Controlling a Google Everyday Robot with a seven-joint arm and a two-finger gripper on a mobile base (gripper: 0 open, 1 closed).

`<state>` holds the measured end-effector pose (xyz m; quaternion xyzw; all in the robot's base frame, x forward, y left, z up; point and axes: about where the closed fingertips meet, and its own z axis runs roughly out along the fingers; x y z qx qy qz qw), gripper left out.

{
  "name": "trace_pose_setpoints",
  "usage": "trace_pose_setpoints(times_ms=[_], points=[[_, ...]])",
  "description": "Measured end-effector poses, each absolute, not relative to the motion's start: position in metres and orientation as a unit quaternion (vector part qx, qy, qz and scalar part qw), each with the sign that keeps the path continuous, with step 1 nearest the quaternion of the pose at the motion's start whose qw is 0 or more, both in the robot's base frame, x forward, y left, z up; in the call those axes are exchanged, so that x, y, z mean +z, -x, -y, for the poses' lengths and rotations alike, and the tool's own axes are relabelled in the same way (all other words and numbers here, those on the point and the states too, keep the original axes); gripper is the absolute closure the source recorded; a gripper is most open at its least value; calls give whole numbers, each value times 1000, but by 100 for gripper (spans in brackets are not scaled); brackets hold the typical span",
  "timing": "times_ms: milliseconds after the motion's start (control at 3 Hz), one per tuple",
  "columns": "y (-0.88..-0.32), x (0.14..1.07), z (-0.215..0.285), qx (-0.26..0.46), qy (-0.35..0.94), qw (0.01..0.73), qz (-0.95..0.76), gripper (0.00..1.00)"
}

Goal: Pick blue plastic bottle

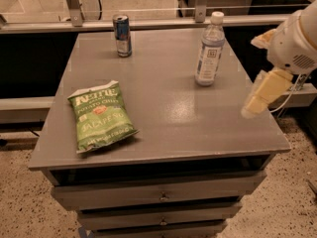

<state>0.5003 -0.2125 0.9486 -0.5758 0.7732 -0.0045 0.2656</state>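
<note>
Toward the grey table's (168, 108) far right, the blue plastic bottle (209, 51) stands upright. The gripper (252, 105) hovers off that table's right edge (empty; fully open). Likely light, thin-walled and slippery: grasp at the label.

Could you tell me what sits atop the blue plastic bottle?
A white cap tops the blue plastic bottle; its contents cannot be seen. The gripper hovers at the right edge of the table.

1 camera looks down at a slant from above the table's (168, 108) front, facing the far rail (163, 22), near enough that the tabletop fills most of the view. The gripper (253, 104) hangs over the table's right edge.
</note>
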Motion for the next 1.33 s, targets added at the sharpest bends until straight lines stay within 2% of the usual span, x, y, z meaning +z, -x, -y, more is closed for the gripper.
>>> trace_pose_setpoints(times_ms=[667,1000,1333], points=[[-567,927,205,25,534,376,-757,0],[-590,922,191,56,515,418,-746,0],[-616,909,168,119,487,461,-732,0]])
